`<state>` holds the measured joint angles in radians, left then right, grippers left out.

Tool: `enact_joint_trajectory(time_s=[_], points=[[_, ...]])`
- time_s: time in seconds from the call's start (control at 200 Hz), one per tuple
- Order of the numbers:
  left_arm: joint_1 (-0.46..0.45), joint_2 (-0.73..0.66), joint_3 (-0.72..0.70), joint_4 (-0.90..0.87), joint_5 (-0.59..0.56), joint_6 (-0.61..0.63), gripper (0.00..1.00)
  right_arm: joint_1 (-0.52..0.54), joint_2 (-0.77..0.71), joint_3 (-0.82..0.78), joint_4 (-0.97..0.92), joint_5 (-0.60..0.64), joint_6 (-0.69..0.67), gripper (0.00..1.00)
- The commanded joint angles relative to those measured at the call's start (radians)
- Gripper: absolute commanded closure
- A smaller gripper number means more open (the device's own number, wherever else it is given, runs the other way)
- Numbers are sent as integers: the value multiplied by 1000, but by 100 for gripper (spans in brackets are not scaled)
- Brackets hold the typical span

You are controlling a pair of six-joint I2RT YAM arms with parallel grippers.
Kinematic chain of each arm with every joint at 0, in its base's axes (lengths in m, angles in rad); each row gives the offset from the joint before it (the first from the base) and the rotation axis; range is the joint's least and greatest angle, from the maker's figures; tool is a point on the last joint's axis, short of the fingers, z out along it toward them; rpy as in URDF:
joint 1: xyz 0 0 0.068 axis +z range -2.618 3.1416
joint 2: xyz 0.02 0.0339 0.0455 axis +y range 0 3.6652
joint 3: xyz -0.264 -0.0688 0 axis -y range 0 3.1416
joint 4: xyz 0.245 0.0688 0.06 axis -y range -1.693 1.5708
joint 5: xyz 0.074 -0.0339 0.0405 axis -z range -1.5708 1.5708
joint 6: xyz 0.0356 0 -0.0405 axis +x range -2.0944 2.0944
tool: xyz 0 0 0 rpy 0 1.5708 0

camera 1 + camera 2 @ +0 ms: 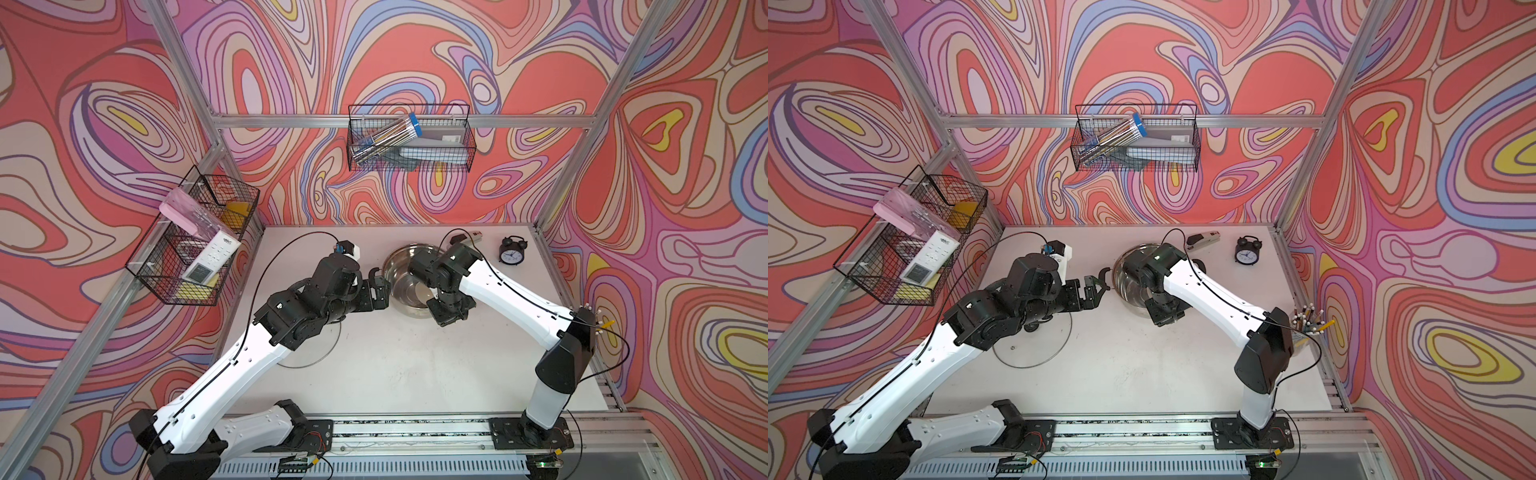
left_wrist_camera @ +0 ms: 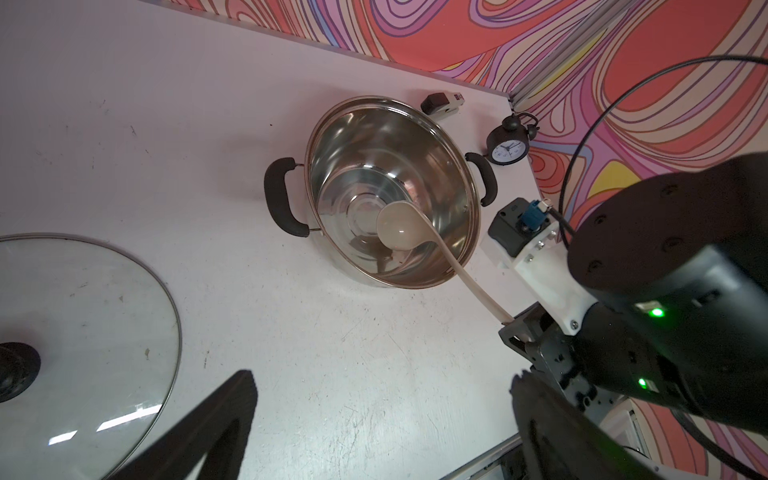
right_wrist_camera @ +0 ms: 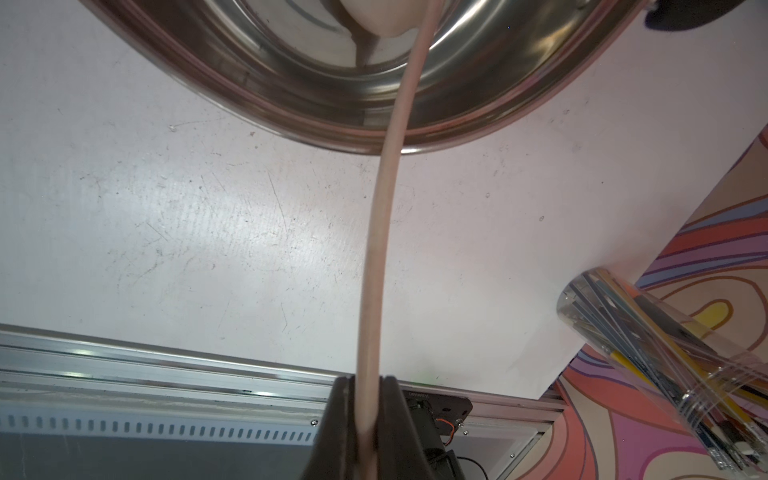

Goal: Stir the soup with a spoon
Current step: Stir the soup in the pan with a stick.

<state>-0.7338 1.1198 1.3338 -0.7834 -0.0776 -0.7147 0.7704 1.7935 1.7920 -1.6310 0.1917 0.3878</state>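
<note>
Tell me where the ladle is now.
In the left wrist view the ladle has its bowl inside the pot, right of the table's centre; its handle slants over the rim into the shut right gripper.

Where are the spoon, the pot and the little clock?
spoon (image 2: pixel 397 226), left wrist view, on its round bowl.
pot (image 2: pixel 374 137), left wrist view, on its shiny inner wall.
clock (image 1: pixel 510 254), in a top view, on its face.

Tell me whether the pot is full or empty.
Empty of liquid: the left wrist view shows bare shiny steel at the bottom of the pot, with only the bowl of the ladle inside.
</note>
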Motion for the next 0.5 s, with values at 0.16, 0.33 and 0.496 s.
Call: enact_joint_trajectory(time_s=[0.16,0.33,0.496], points=[[-4,-21,-18,29,16,17,1,-81,29,57,5,100,-24,100],[-4,-41,-41,57,65,55,1,-112,99,125,33,120,-64,100],[-4,-88,-89,134,94,126,1,-112,177,226,57,97,-86,100]])
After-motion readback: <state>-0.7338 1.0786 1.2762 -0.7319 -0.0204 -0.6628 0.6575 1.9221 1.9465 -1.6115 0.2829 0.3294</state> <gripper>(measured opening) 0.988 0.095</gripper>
